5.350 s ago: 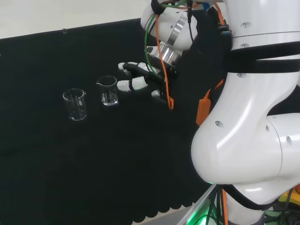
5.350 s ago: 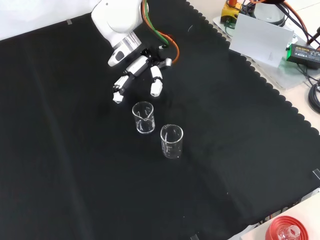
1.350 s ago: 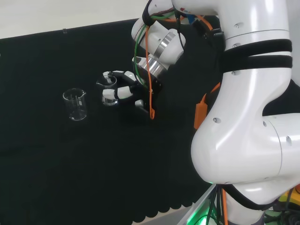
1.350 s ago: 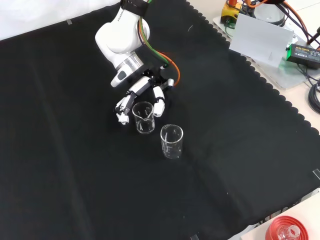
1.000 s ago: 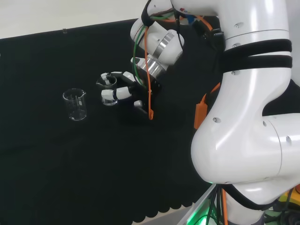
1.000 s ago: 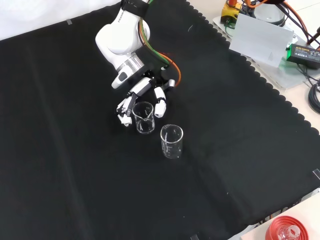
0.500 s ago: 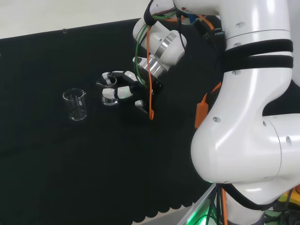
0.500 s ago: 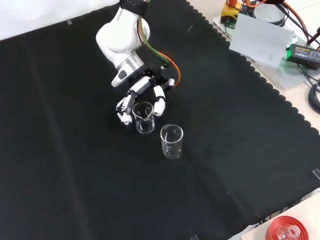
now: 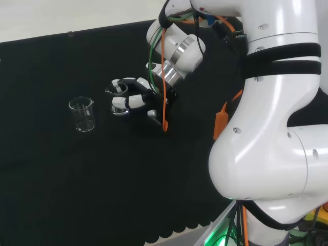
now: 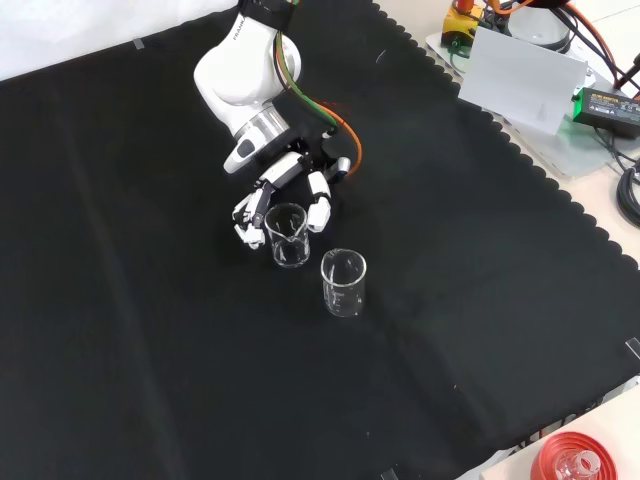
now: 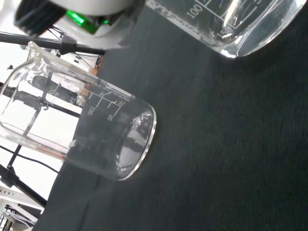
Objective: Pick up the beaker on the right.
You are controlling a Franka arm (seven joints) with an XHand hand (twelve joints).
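Step in hand, as judged: closing the grasp on the target beaker [image 9: 119, 99], not yet lifted. It stands on the black cloth [image 10: 450, 330], right of the second beaker [image 9: 82, 114] in the head view; in the front view it is the farther of the two. The hand [image 10: 285, 188] reaches it from the arm side, with fingers [image 10: 248, 216] on one flank and the thumb [image 10: 318, 206] on the other, curved around the wall at or just beside the glass; contact cannot be confirmed. Beaker upright, long axis vertical, mouth up, base on the cloth; spout direction unclear. Next move calls for finishing the closure, then a straight vertical lift, keeping clear of the neighbouring beaker.
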